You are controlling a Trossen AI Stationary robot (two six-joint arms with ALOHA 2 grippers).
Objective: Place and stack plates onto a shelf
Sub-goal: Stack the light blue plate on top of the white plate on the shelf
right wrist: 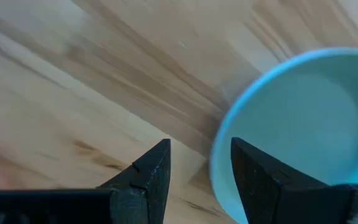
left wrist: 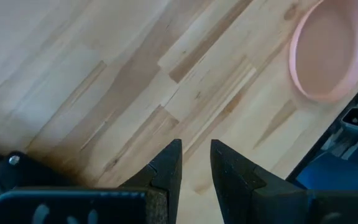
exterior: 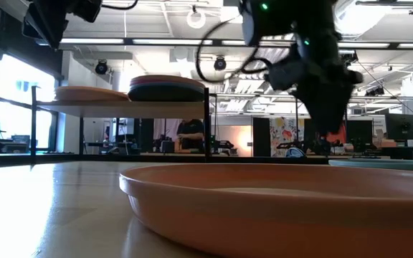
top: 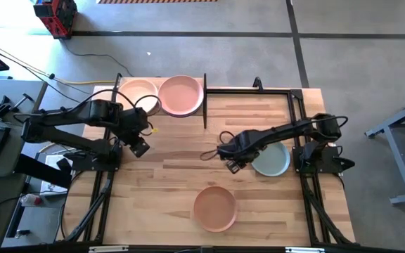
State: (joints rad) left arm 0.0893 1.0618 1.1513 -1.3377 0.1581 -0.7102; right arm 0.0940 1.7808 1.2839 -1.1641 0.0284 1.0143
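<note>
Two plates lie on the table: a peach plate near the front edge and a blue plate toward the right side, while a pink plate tops a stack on the shelf at the back left, beside a cream plate. The right gripper is in the air above and just left of the blue plate, jaws part open, not yet around the rim. The left gripper is above bare table in front of the shelf, jaws slightly apart and holding nothing.
</note>
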